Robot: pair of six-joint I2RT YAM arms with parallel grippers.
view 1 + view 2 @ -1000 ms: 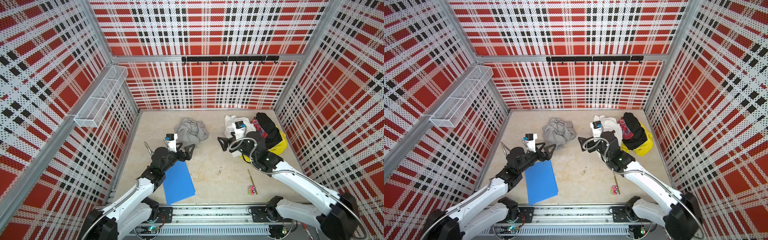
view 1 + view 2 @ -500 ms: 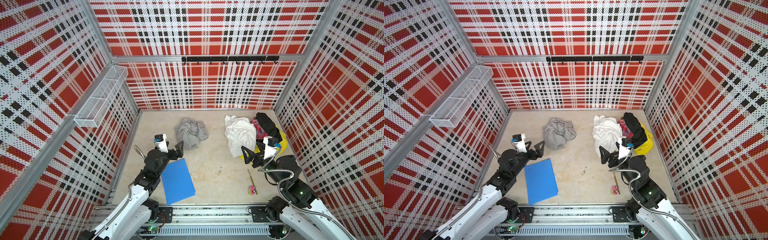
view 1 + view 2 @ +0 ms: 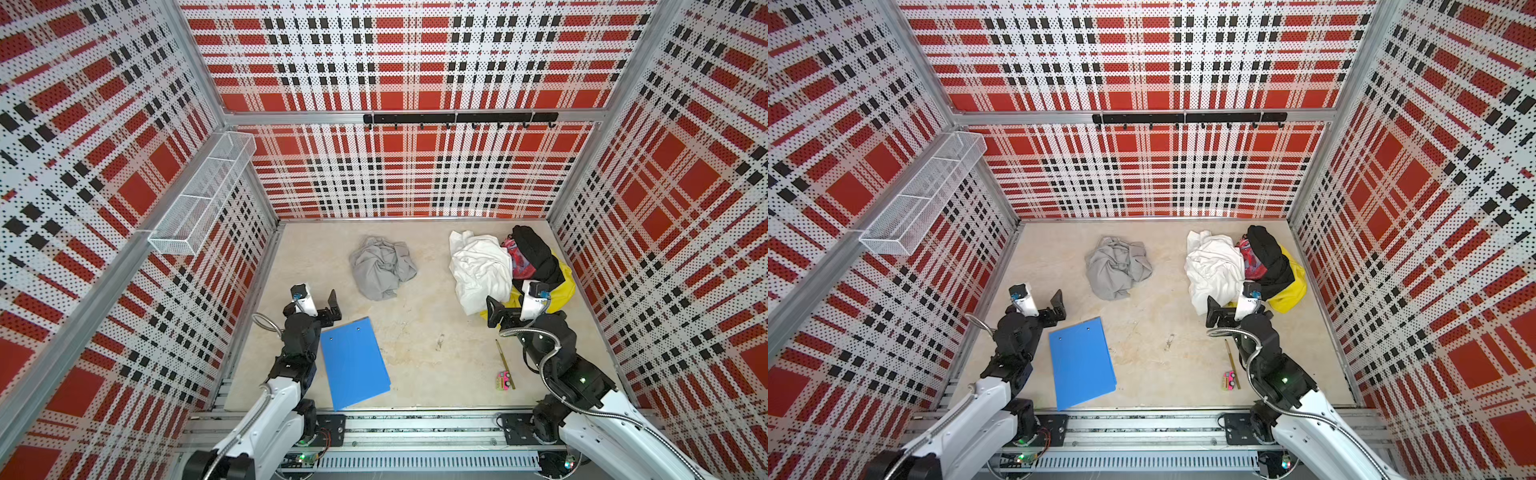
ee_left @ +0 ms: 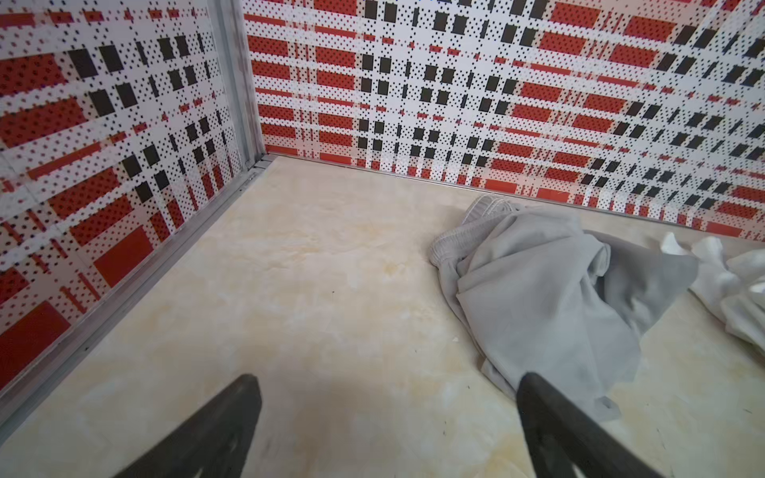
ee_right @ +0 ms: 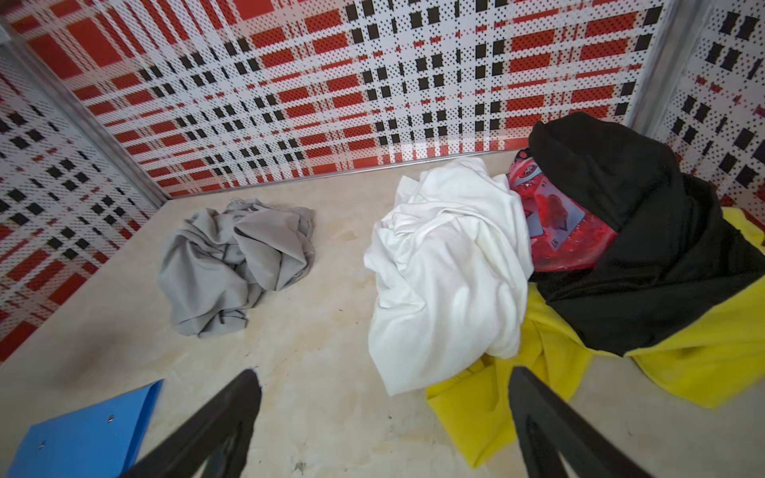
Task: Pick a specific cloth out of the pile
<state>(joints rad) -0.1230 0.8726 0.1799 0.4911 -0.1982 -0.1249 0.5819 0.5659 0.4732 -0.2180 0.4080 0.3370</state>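
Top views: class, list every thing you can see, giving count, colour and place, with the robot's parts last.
grey cloth: one, light grey, back middle, apart from the pile
white cloth: one, white, in pile, towards the middle
black cloth: one, black, atop pile
yellow cloth: one, yellow, under pile
red piece: one, red-pink, between white and black
folder: one, blue, front left
stick: one, olive, front right
pink thing: one, small, beside stick
basket: one, white wire, left wall
hook rail: one, black, back wall
table: one, beige
left pincer: one, black, open, empty
right pincer: one, black, open, empty, near pile
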